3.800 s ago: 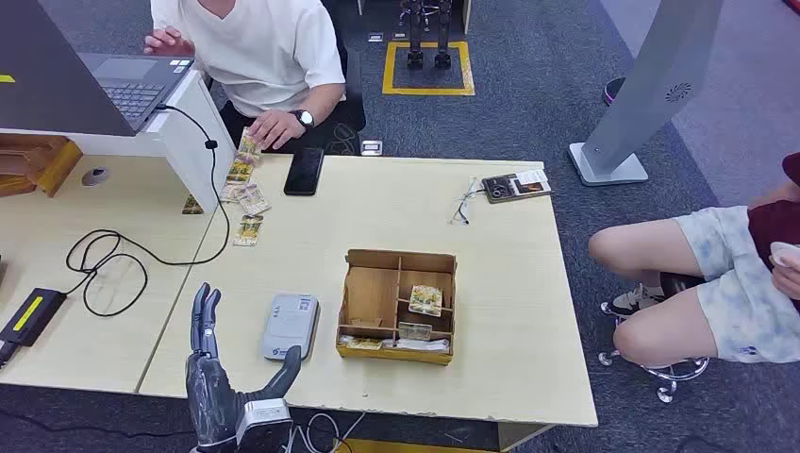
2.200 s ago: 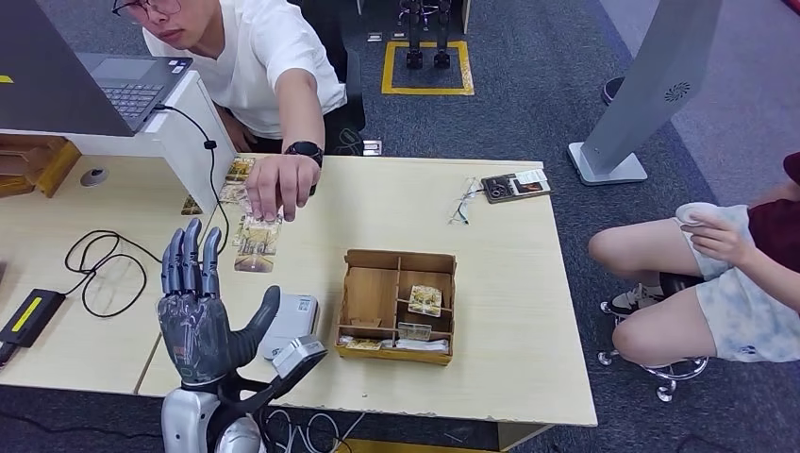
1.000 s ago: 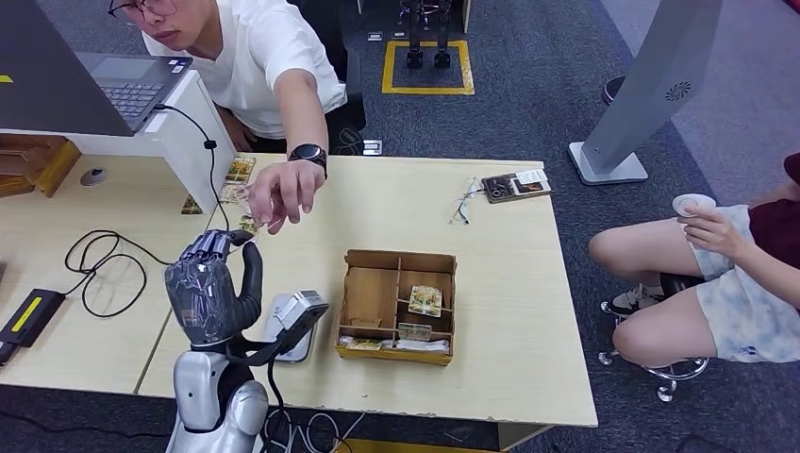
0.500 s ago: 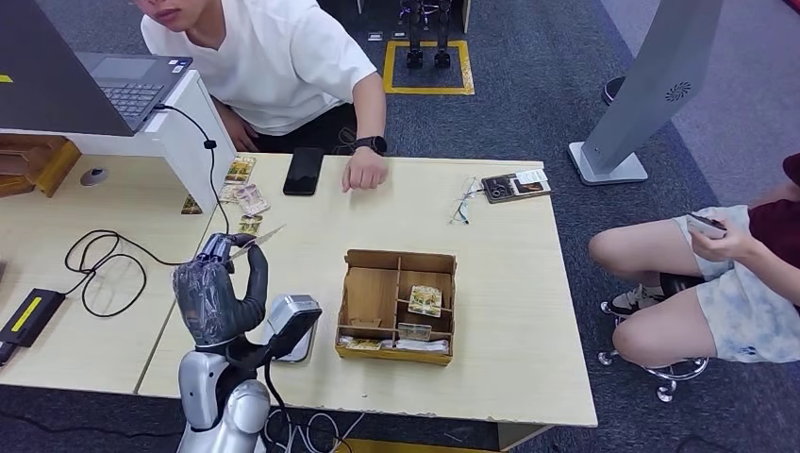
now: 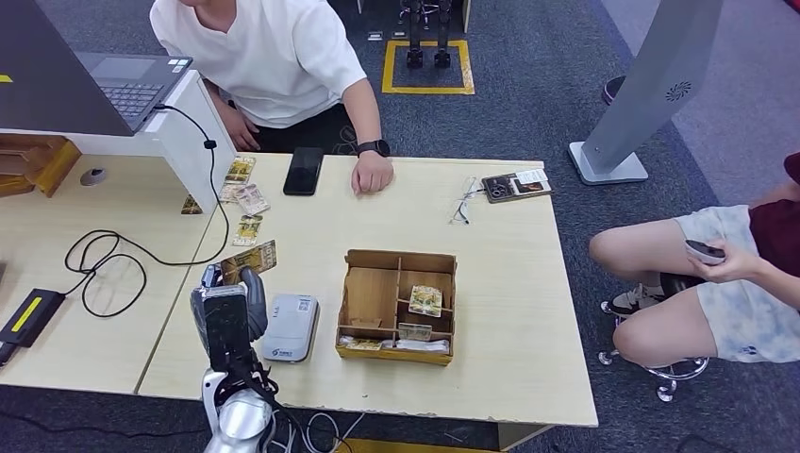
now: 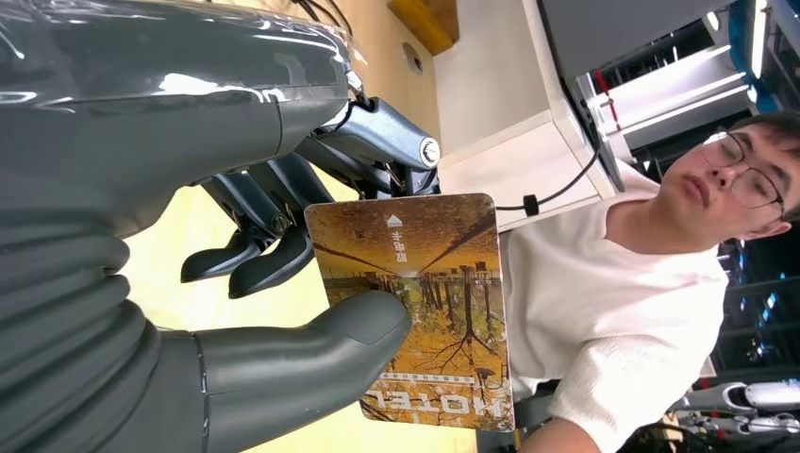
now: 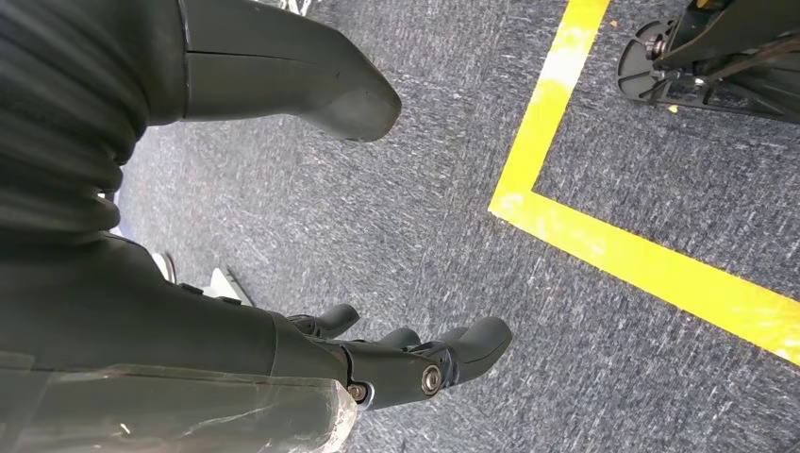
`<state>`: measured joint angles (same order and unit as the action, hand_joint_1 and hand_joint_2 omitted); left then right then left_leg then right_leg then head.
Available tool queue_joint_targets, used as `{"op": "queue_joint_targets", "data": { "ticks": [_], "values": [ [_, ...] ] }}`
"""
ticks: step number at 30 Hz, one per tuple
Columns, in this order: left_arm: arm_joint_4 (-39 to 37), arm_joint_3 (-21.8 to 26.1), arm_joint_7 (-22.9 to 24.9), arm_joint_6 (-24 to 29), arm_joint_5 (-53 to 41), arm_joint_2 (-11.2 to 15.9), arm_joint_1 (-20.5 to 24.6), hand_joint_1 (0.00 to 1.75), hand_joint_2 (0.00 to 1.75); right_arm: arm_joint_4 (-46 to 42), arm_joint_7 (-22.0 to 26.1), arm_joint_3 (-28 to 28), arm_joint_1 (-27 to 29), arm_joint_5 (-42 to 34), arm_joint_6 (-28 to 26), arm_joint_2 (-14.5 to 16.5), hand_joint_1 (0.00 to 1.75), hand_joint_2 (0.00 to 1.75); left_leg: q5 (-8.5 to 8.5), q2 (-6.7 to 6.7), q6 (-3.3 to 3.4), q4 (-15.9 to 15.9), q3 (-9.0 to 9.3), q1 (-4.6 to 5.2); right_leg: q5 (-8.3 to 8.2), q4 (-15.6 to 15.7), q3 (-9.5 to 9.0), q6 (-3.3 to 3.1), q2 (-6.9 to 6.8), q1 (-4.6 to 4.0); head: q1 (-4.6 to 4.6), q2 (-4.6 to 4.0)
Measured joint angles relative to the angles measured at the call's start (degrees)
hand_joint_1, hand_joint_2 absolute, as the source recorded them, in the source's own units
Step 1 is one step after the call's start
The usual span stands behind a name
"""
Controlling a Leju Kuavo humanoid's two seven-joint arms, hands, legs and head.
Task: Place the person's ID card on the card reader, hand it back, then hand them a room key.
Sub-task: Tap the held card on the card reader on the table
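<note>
My left hand (image 5: 226, 316) pinches the person's ID card (image 5: 250, 260), a card with an orange autumn picture, and holds it above the table just left of the grey card reader (image 5: 290, 327). In the left wrist view the thumb (image 6: 311, 349) presses the ID card (image 6: 425, 311), printed HOTEL, against the darker fingers (image 6: 274, 255). The wooden key box (image 5: 443, 354) stands right of the reader with several cards in its compartments. The person's hand (image 5: 372, 176) rests on the table's far edge. My right hand (image 7: 189, 321) hangs over the carpet with fingers apart and nothing in it.
A black phone (image 5: 304, 171) and several loose cards (image 5: 247, 200) lie near the far edge. A black cable (image 5: 104, 264) loops over the left table, by a laptop (image 5: 132, 85) on a white stand. Another phone and a pair of glasses lie far right. A seated person's legs (image 5: 698, 283) are beside the table.
The person handed the card to my raised left hand, then drew their hand back to the far edge. My left hand has turned and come down beside the reader, still holding the card.
</note>
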<state>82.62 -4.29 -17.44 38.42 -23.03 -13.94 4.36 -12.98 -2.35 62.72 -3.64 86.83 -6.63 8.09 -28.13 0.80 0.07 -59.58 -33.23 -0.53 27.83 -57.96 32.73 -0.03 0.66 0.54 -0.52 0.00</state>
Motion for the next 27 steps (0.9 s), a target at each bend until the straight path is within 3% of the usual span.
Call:
{"op": "queue_joint_targets", "data": {
  "ticks": [11, 18, 27],
  "values": [
    [-2.36, -0.7, 0.1, -0.01, 4.54, 1.8, -1.07, 1.75, 1.75, 0.0, 0.15, 0.06, 0.03, -0.08, -0.24, 0.0, 0.0, 1.75, 0.0, -0.01, 0.0, 0.0, 0.0, -0.01, 0.0, 0.0, 0.0, 0.0, 0.0, 0.0, 0.0, 0.0],
    [-6.5, 0.88, 0.99, 0.0, -7.82, 2.06, -2.37, 1.75, 1.75, 0.0, 0.21, 0.07, 0.03, -0.04, -0.34, 0.0, 0.0, 1.75, 0.0, 0.0, 0.0, 0.0, -0.02, 0.0, 0.01, 0.0, 0.0, 0.0, 0.0, 0.0, 0.01, 0.0],
    [-11.86, 9.62, -0.57, 0.01, -23.32, -0.96, -2.44, 1.75, 1.75, 0.0, 0.23, 0.07, 0.01, 0.02, -0.39, 0.0, 0.0, 1.75, 0.0, -0.01, 0.0, 0.0, -0.01, 0.0, 0.0, 0.0, 0.0, 0.0, 0.0, 0.0, 0.01, 0.0]
  ]
}}
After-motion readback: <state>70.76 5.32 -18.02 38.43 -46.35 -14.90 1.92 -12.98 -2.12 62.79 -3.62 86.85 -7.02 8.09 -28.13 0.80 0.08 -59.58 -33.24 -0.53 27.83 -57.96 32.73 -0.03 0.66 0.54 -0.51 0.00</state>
